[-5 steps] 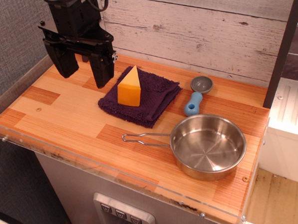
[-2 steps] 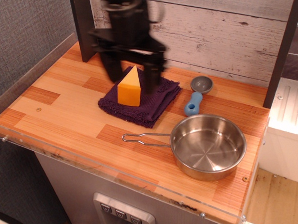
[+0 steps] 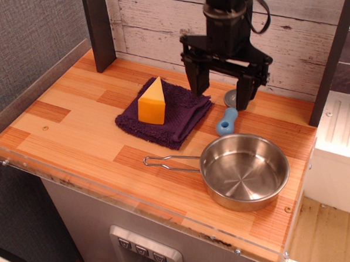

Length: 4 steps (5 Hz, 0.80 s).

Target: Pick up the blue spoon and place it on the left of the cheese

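The blue spoon [image 3: 227, 122] lies on the wooden counter at the back right, light-blue handle toward the front, grey bowl partly hidden behind my right finger. The cheese [image 3: 152, 101], an orange-yellow wedge, stands upright on a dark purple cloth [image 3: 183, 114] to the spoon's left. My black gripper [image 3: 222, 98] hangs open and empty above the counter, between the cloth's right edge and the spoon's bowl. Its fingers point down, one near the cloth, one over the bowl.
A steel pan [image 3: 244, 171] with a wire handle [image 3: 168, 162] sits in front of the spoon. A dark post [image 3: 98, 32] stands at the back left, a plank wall runs behind, and a clear rim [image 3: 108, 193] edges the counter front.
My gripper has swung from the back left corner, past the cheese, to the right, over the spoon's bowl end. It stays open. The objects have not moved.
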Motion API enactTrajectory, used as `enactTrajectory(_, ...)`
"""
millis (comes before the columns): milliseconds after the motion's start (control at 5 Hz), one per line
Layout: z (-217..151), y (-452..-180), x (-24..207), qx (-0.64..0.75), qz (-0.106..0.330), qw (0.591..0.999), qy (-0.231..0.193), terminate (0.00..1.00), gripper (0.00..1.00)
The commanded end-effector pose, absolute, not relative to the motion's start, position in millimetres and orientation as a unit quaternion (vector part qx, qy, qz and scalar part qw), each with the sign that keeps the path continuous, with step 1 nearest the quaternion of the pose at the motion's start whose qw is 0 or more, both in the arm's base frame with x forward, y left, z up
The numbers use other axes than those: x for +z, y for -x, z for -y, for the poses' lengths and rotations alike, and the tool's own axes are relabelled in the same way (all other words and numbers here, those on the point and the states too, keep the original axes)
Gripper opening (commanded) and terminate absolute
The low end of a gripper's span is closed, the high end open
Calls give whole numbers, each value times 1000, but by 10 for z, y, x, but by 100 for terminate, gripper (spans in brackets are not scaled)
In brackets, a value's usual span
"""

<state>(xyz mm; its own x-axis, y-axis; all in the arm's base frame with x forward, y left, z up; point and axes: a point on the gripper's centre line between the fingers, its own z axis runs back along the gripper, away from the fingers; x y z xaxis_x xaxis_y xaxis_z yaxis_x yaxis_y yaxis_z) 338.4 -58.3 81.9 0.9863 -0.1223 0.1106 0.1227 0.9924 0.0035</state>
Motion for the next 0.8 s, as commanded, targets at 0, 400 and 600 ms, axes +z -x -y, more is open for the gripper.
enactTrajectory(0,595,-3678,696,-36,64,997,-12,0,100)
enactTrajectory(400,696,-3649,428,-34,39,999,-18,0,100)
enactTrajectory(600,721,-3601,287,-30,27,999,-23,0,100)
